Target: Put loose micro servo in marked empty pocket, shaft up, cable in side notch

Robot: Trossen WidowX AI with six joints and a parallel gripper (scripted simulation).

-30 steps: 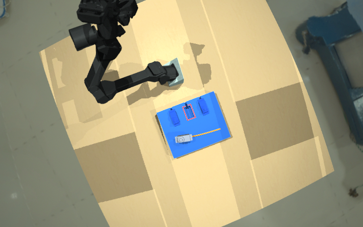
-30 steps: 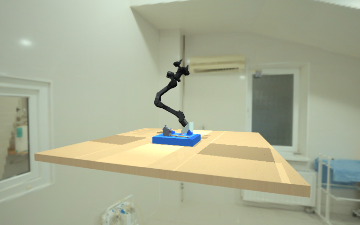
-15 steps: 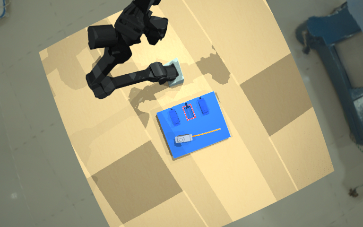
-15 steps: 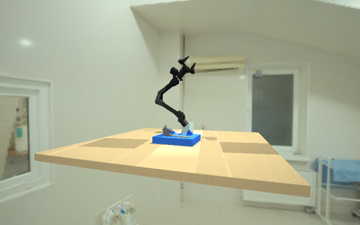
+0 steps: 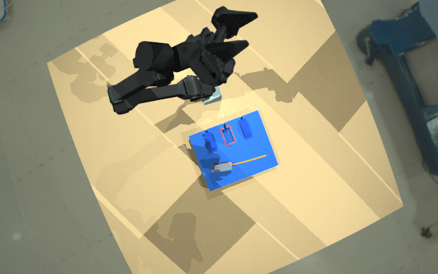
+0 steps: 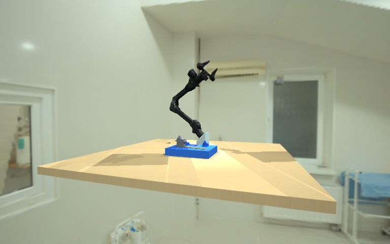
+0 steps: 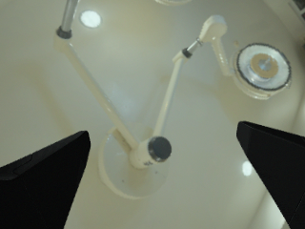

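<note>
Gripper (image 5: 243,28) fingers stand spread wide with nothing between them, raised high over the desk (image 5: 307,193) and angled upward — the wrist view shows only the two dark fingertips at the lower corners and ceiling-mounted surgical lamps (image 7: 261,71) past them. From the exterior view the arm (image 6: 184,109) climbs from its pale base block (image 6: 203,138), bends back, then reaches up so the gripper (image 6: 207,69) sits well above the blue deck (image 6: 201,152).

Taking the blue deck (image 5: 255,168) as the landmark: the loose micro servo (image 5: 222,166) stands upright on the deck's top surface, in the half farther from the arm's base, grey-bodied, with its orange cable (image 5: 249,159) stretched out straight across the deck toward one edge. Nearer the base side of the deck runs a row of three pockets. The middle one, outlined in red and white, is the marked empty pocket (image 5: 227,135), with a small dark notch at its end toward the base. On either side of it a blue servo (image 5: 210,141) and another blue servo (image 5: 246,129) sit in their pockets. The loose servo is apart from the marked pocket, not touching it.

The base block (image 5: 213,96) stands just off the deck's edge on the desk, and the gripper hangs beyond that, away from the deck.
</note>
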